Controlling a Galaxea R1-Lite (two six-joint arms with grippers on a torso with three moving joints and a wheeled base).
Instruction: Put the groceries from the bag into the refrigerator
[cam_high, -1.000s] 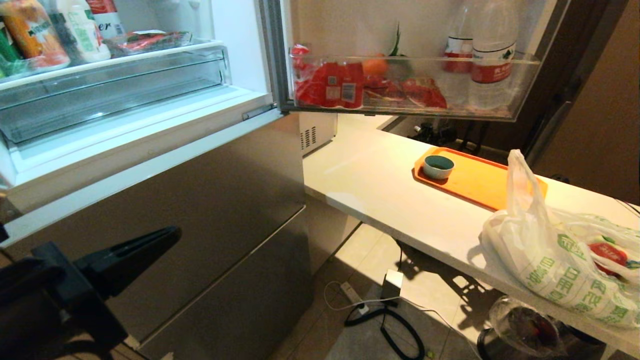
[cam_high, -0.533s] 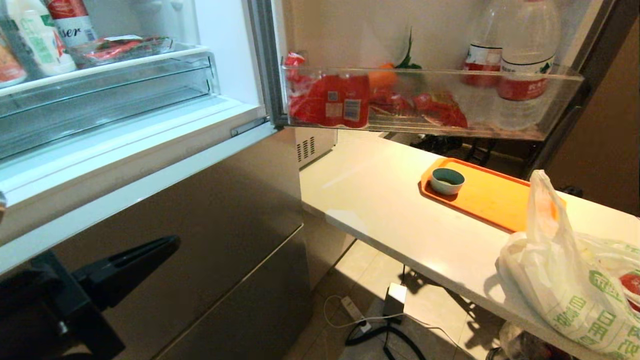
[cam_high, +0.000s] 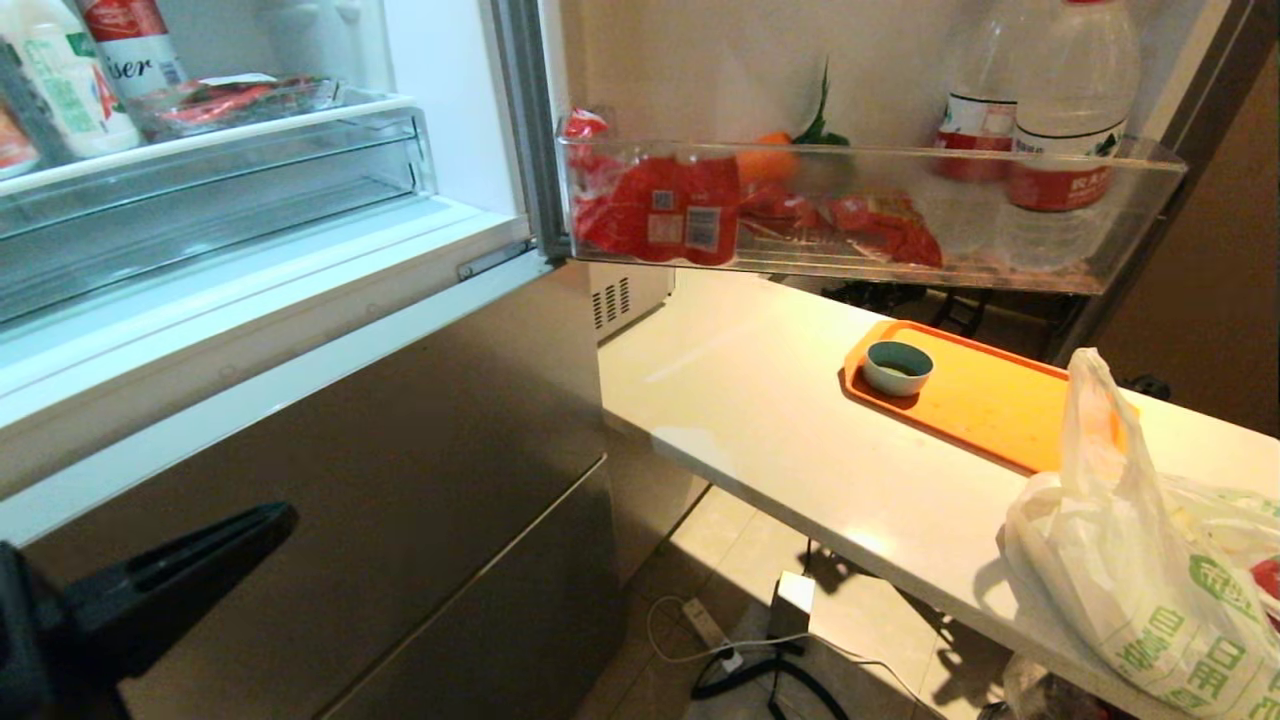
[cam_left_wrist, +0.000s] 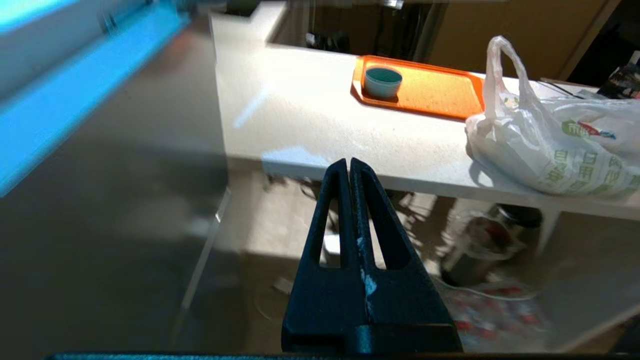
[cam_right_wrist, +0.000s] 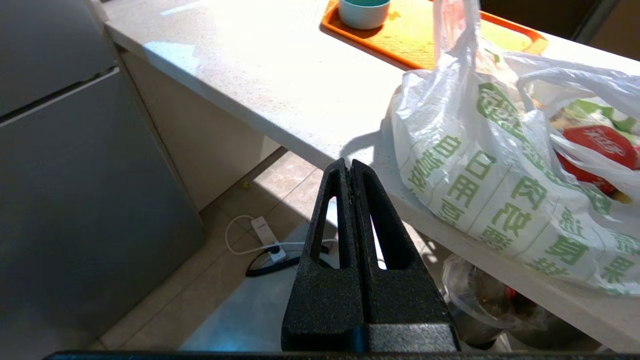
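Note:
The refrigerator (cam_high: 400, 430) stands at the left with its upper door swung open, showing a lit white interior and a clear door shelf (cam_high: 1130, 215). The crinkly white bag (cam_high: 1140, 590) with green characters lies on the counter at the right, also in both wrist views (cam_left_wrist: 555, 145) (cam_right_wrist: 495, 170). Groceries show through it, among them a red-labelled pack (cam_right_wrist: 597, 147). My left gripper (cam_high: 285, 518) is shut and empty, low in front of the steel lower doors. My right gripper (cam_right_wrist: 349, 164) is shut and empty, just short of the counter edge beside the bag.
An orange tray (cam_high: 1000, 410) with a teal bowl (cam_high: 897, 366) sits on the pale counter (cam_high: 760, 400). Red packs (cam_high: 660, 200) and water bottles (cam_high: 1065, 120) fill the door shelf. A power strip and cables (cam_high: 720, 630) lie on the floor. A bin (cam_right_wrist: 480, 295) stands under the counter.
The whole head view has shifted, so the camera moved; the bag now sits further right and lower. My left gripper has shifted sideways, toward the lower left corner, still shut.

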